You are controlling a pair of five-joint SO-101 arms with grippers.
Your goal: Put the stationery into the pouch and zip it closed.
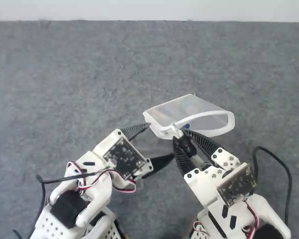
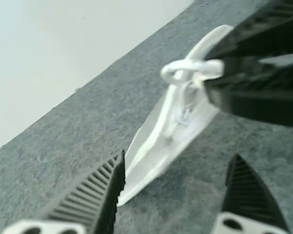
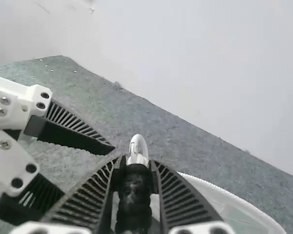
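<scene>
A: Where's the pouch?

B: The translucent white plastic pouch (image 1: 194, 112) is held up above the grey carpet-textured table cover (image 1: 65, 69), right of centre and just beyond both claws. In the left wrist view it is edge-on and slants up towards the pull.

A: Right claw?

B: The right gripper (image 1: 181, 133) is on the lower-right arm in the high view. It's clamped tight on the white ring-shaped zipper pull (image 2: 185, 70) at the pouch's near edge. In its own wrist view the black ribbed fingers (image 3: 178, 190) are pressed together, with the pull's white tip poking out past them. The pouch's rim curves away just behind the fingers.

A: Left claw?

B: The left gripper (image 1: 161, 140) is on the lower-left arm. Its jaws are spread wide and grip nothing. In the high view the pouch's near corner sits just beside its upper fingertip; can't tell if they touch. In the left wrist view the pouch is ahead of the gap, closer to one finger.

A: How close are the claws?

B: The left claw's lower fingertip is just beside the right claw's fingers. Contact is unclear.

A: Anything inside?

B: There's a small blue speck (image 1: 186, 126) behind the plastic by the right fingertips, too small to identify.
</scene>
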